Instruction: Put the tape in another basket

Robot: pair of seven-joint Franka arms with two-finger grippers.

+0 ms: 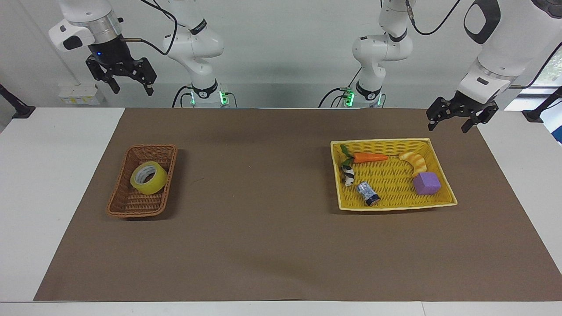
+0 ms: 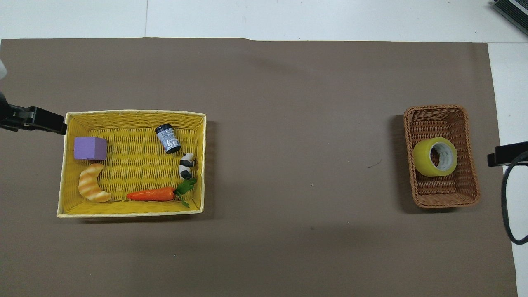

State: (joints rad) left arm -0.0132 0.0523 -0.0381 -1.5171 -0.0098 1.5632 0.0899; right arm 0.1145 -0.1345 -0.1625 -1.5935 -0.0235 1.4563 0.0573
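The tape, a yellow roll with a pale core, lies tilted in the brown wicker basket at the right arm's end of the mat; it also shows in the overhead view, inside the basket. My right gripper is open and empty, high in the air over that end of the table, well clear of the basket. One of its fingers shows beside the basket from above. My left gripper is open and empty, hanging over the mat by the yellow basket's corner.
The wide yellow basket at the left arm's end holds a carrot, a croissant, a purple cube, a panda figure and a small blue-white can. Brown mat lies between the baskets.
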